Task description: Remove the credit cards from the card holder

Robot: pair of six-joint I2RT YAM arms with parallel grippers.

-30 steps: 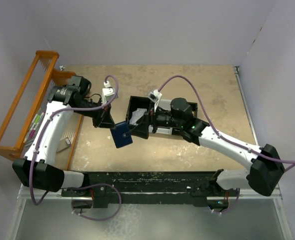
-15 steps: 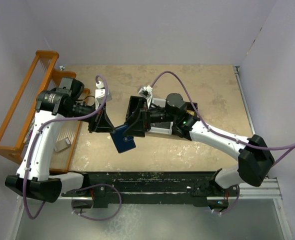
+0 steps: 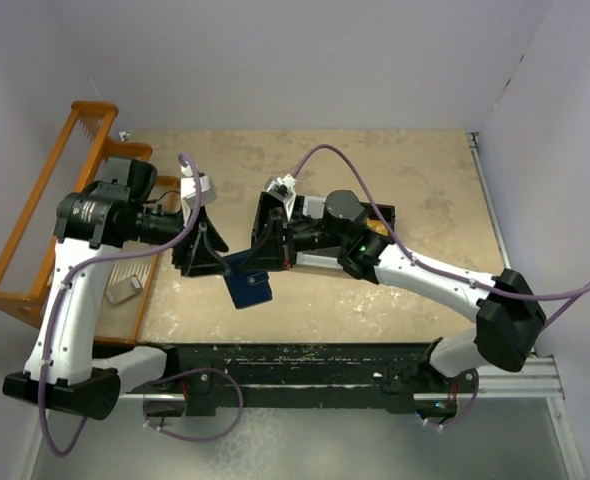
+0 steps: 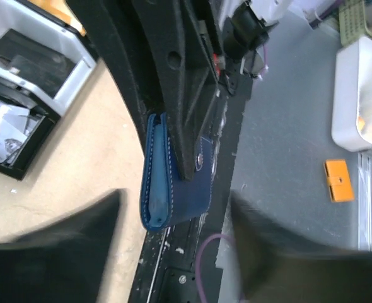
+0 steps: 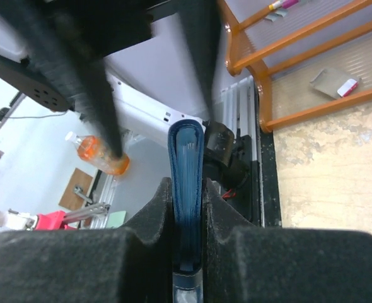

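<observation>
Top: the small dark navy-blue folding card holder [image 3: 248, 287] hangs above the beige tabletop [image 3: 415, 170], between my two arms. My right gripper [image 3: 263, 262] has its upper edge and my left gripper [image 3: 215, 262] sits just beside it.
Left wrist: my left fingers [image 4: 66, 246] stand apart, blurred. The holder sits ahead of the gap, untouched.
Right wrist: right jaws clamped tight on the holder, rounded fold pointing away from the camera.

Overhead view looks down; both close wrist views share the card holder [image 4: 173, 183].
</observation>
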